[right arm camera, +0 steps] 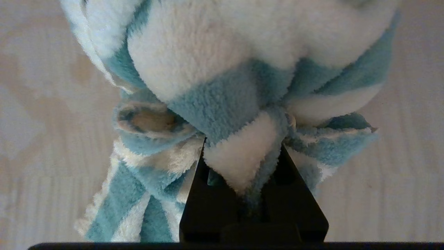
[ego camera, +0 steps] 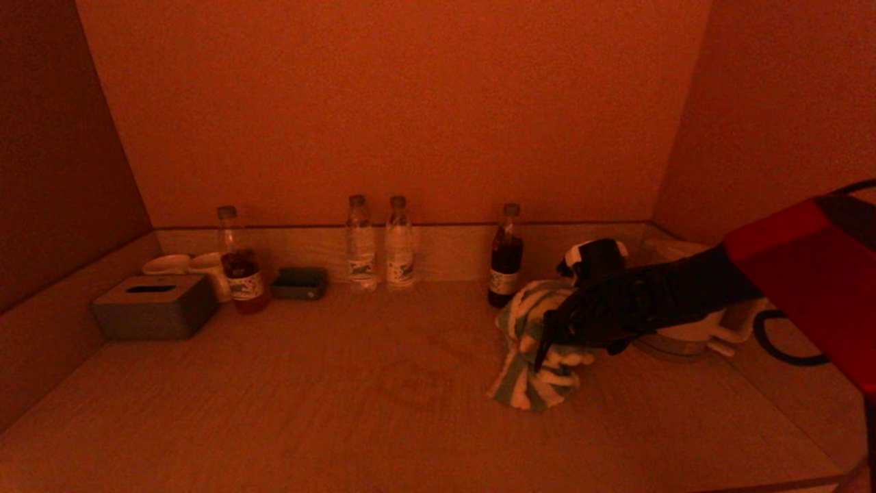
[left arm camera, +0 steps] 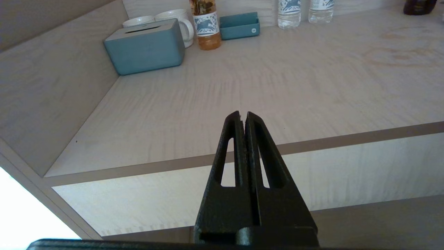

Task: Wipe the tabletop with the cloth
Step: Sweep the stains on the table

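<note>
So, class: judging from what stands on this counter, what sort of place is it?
Probably a hotel-room refreshment nook: water bottles, mugs, a tissue box and a kettle line a recessed wooden counter.

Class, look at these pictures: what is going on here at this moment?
The robot's right claw is shut on a blue-and-white striped cloth, bunched on the right part of the wooden tabletop. A kettle stands just behind the arm, and bottles line the back wall. The left claw is shut and empty, parked off the table's front edge.
</note>
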### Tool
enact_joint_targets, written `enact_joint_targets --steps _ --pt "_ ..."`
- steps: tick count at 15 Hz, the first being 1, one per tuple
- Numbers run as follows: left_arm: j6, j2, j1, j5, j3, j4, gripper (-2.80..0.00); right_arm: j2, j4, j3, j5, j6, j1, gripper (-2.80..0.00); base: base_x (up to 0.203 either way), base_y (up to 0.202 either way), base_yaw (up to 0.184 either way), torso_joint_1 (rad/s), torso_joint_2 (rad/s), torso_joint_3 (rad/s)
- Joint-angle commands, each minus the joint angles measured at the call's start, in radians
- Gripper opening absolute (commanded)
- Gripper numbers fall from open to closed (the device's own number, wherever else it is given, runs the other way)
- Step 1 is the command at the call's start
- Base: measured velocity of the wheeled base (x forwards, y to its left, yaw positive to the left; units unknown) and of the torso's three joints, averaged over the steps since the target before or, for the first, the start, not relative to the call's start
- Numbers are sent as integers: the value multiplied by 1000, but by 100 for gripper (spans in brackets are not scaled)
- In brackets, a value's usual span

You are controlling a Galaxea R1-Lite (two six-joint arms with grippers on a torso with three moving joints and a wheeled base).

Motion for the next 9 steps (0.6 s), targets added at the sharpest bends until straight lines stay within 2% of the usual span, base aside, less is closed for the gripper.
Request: enact_joint_targets --steps 1,9 --pt "1 0 1 -1 0 0 -280 37 -1 -11 4 2 5 -280 0 0 0 0 0 0" --pt "1 0 -1 0 0 0 -280 93 -4 -37 8 4 34 -280 0 0 0 0 0 0"
